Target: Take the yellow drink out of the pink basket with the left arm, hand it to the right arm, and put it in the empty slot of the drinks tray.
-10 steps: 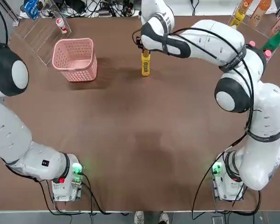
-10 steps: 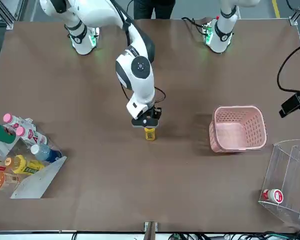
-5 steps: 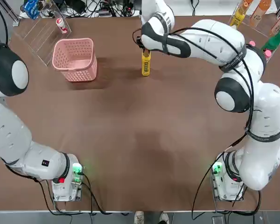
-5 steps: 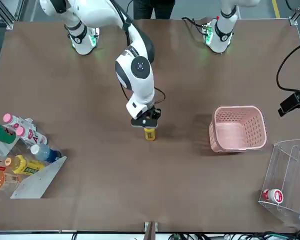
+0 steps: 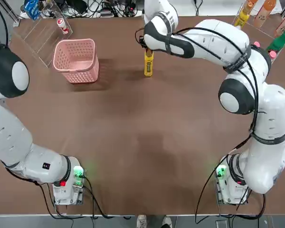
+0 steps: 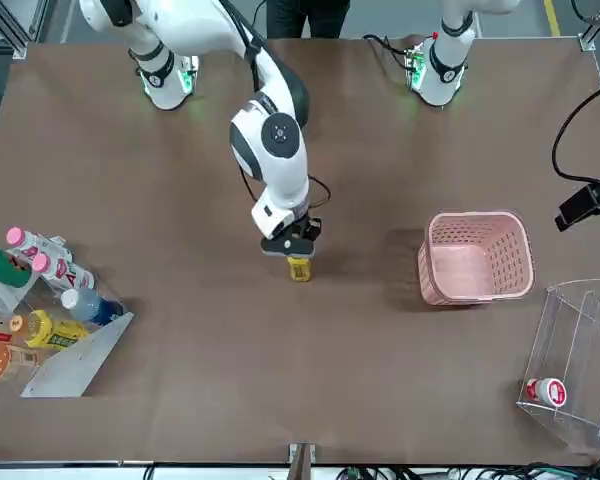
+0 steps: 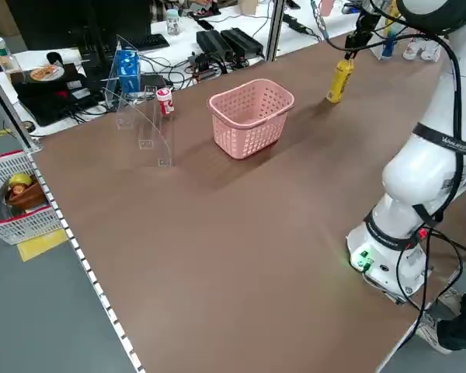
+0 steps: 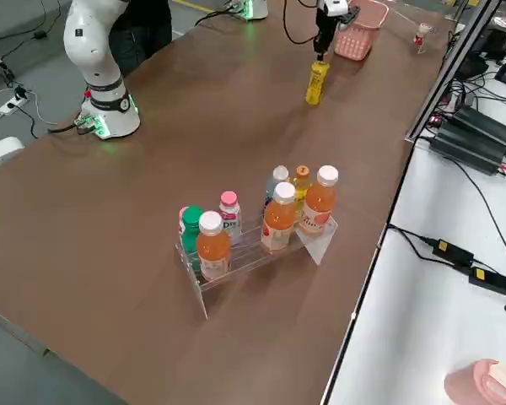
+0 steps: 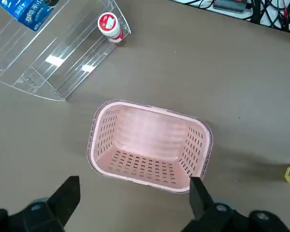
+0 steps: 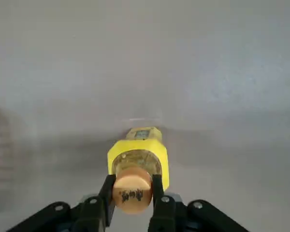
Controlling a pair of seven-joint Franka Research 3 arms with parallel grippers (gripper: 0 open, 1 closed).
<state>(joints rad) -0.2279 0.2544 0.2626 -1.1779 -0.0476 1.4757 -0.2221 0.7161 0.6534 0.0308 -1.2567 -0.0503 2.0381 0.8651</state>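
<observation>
The yellow drink point(image 5: 148, 64) stands upright on the brown surface point(image 5: 142, 142), out in the open to the right of the pink basket point(image 5: 76, 60), which is empty. The right gripper point(image 10: 131, 193) has come in from above and its jaws are closed on the neck just under the small orange-brown cap point(image 10: 131, 189), one finger either side. The left gripper point(image 9: 133, 205) hangs above the basket with its jaws spread wide and nothing between them, so the yellow drink now rests with the right arm alone.

From where I stand, the job now is a clean lift and carry to the drinks tray point(image 8: 253, 245) at the far right of the surface. The grip is high on a slim bottle, so I would raise it straight up before swinging, and move steadily so the body does not sway under the cap. The tray already holds several bottles packed close; the bottle should arrive above them, line up over the free lane, then go down vertically without nudging its neighbours.
</observation>
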